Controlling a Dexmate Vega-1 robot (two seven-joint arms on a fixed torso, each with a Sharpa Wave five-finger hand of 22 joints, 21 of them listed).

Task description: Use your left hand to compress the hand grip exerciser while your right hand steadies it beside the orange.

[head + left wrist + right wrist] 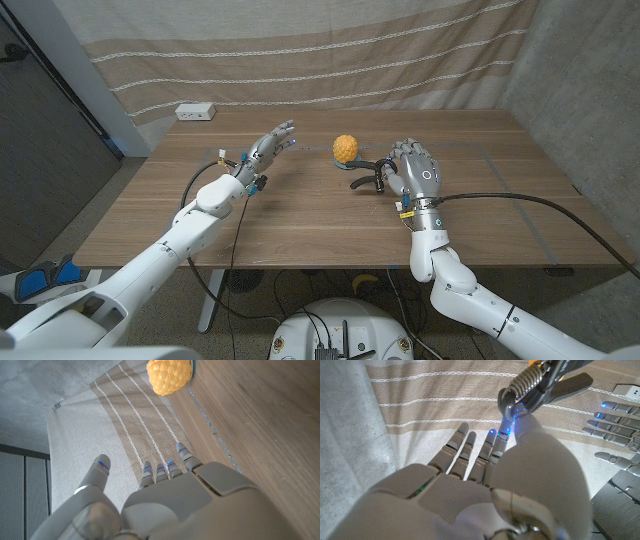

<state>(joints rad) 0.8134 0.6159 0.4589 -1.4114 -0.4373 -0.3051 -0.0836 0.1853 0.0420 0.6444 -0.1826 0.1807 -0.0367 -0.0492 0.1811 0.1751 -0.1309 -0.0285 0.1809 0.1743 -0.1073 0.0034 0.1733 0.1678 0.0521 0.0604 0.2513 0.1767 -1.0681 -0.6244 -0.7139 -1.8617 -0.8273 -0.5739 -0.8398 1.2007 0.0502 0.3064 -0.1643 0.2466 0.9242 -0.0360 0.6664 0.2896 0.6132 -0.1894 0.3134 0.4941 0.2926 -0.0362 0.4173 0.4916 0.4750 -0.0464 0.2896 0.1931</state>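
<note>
While the left hand [272,143] hovered over the far left-centre of the wooden surface [300,215], its fingers were spread and reached toward the orange [345,148], holding nothing. In its wrist view the fingertips [181,450] pointed at the orange, still apart from it. Judged from that, the squeeze had not begun.

The orange, knobbly-skinned, sat far of centre on the surface. Just to its right the right hand held up the hand grip exerciser [365,172], dark handles with a metal coil spring [524,381]. One handle reached left toward the orange.

The right hand [412,172] stood just right of the exerciser, palm side turned toward it, fingers up. Its thumb appeared to press against the spring end in the right wrist view, pinching it against the index finger, while the other fingers [470,442] stayed spread and clear of the handles. That reads as a pinch grasp: probably meant to hold the tool steady off the table when the left hand comes in.

A white power strip [195,112] lay at the far left edge, with a curtain [300,50] behind the surface.

Next move, likely: left hand crosses right past the orange to wrap both handles. The risk is knocking the orange.
</note>
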